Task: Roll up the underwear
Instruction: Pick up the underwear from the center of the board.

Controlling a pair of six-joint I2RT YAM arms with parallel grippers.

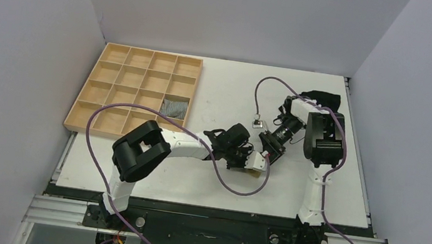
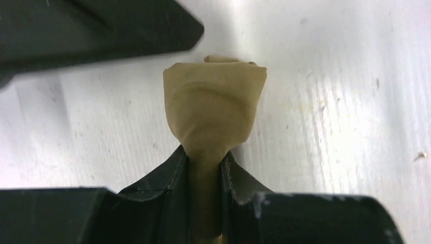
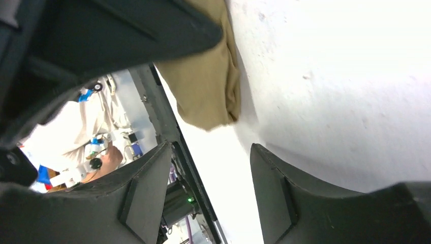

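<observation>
The underwear point(image 2: 213, 107), bunched into a narrow olive-khaki bundle, sticks out from between the jaws of my left gripper point(image 2: 205, 168), which is shut on its lower end. From above, only a scrap of the underwear point(image 1: 253, 172) shows under the left gripper point(image 1: 256, 163), near the middle of the table. My right gripper point(image 1: 270, 147) hovers just behind it. In the right wrist view the right gripper point(image 3: 211, 152) stands open with nothing between its fingers. The underwear point(image 3: 206, 86) lies a short way beyond its tips. No cream panel shows.
A wooden compartment tray point(image 1: 85, 87) sits at the back left with a small striped cloth roll point(image 1: 174, 107) in one cell. A black garment point(image 1: 320, 99) lies behind the right arm. A purple cable's plug point(image 1: 257, 123) sits at my right gripper's wrist camera. The table's front edge point(image 3: 173, 127) runs close by.
</observation>
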